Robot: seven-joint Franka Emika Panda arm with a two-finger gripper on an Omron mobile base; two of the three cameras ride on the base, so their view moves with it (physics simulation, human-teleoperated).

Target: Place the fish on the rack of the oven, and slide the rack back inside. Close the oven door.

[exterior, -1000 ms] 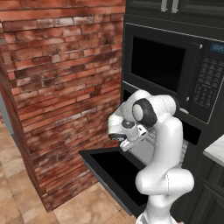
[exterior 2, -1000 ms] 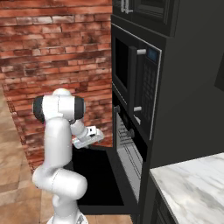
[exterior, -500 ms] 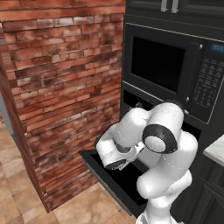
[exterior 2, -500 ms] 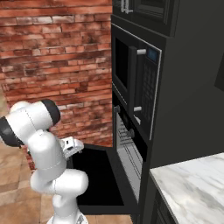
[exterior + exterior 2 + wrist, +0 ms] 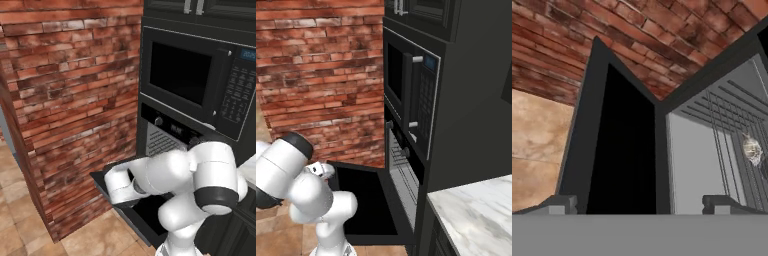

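Oven (image 5: 401,165) sits below microwave (image 5: 200,85) in the cabinet column. Oven door (image 5: 363,205) lies flat, open, in front of the cavity. Rack (image 5: 732,135) inside cavity. Brick wall (image 5: 70,110) left of oven. Countertop (image 5: 481,210) to the right.

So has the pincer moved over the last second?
Yes. In the left base view the pincer has swung down and left, from in front of the oven's cavity to low beside the outer edge of the open oven door.

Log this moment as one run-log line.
gripper: open, empty | oven door: down, open | rack: inside oven | fish: on rack
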